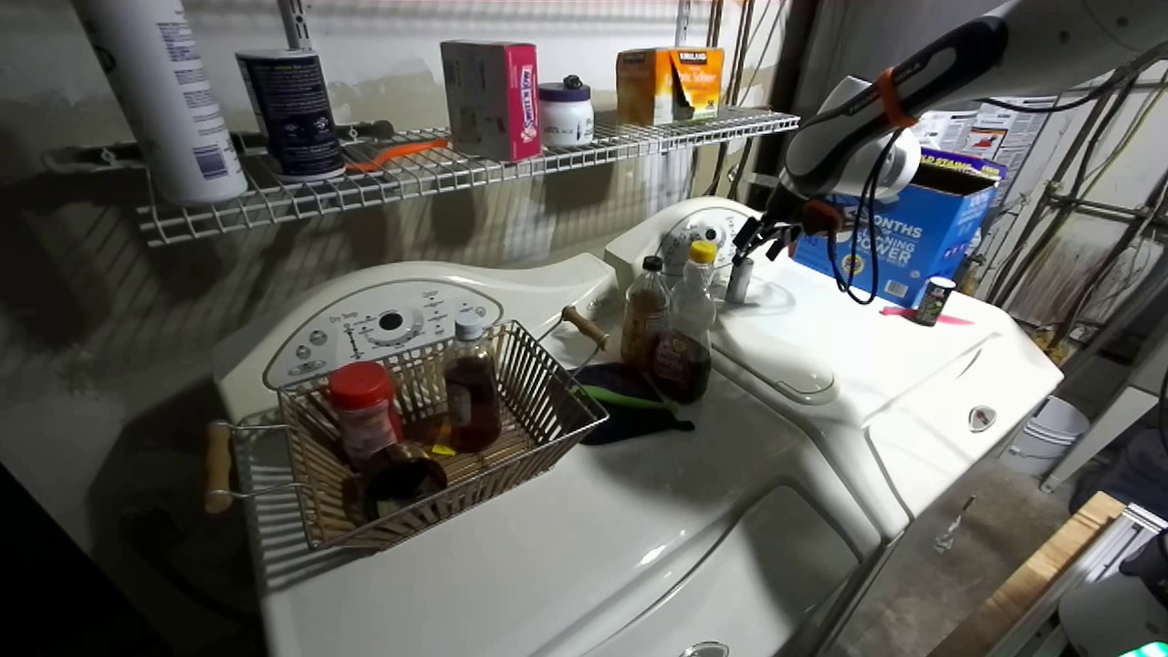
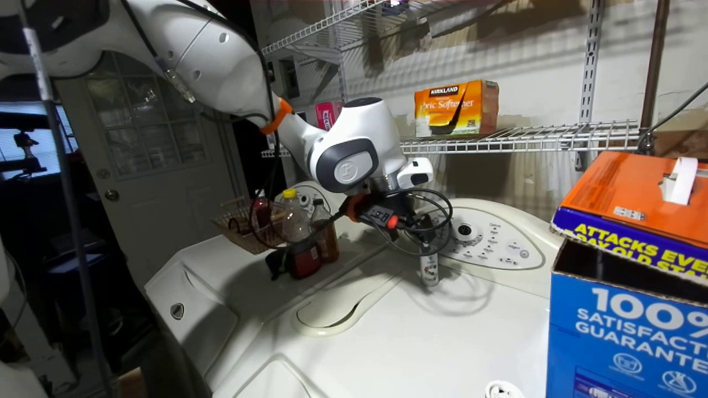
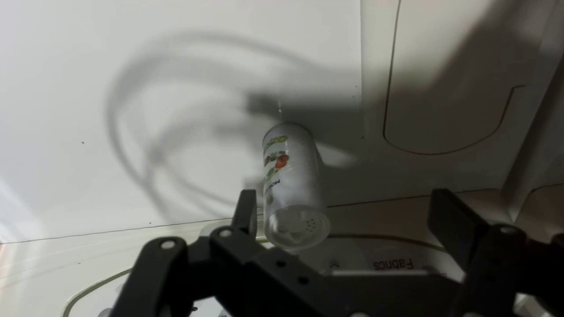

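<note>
A white cylindrical shaker (image 3: 291,176) with vegetable pictures and a perforated clear lid stands upright on the white washer top (image 2: 431,337). It also shows in both exterior views (image 1: 739,283) (image 2: 429,270). My gripper (image 3: 348,213) is open in the wrist view, with the shaker's lid end between its fingers. The shaker is close to the left finger in that view, with a wide gap to the right finger. In both exterior views the gripper (image 1: 756,242) (image 2: 423,229) is at the shaker's top. Whether a finger touches it I cannot tell.
A syrup bottle with a yellow cap (image 1: 689,338) and a black-capped bottle (image 1: 644,315) stand on the neighbouring dryer beside a wire basket (image 1: 538,461). A blue box (image 1: 903,233) and a dark shaker (image 1: 934,301) stand beyond. A wire shelf (image 1: 584,146) hangs above.
</note>
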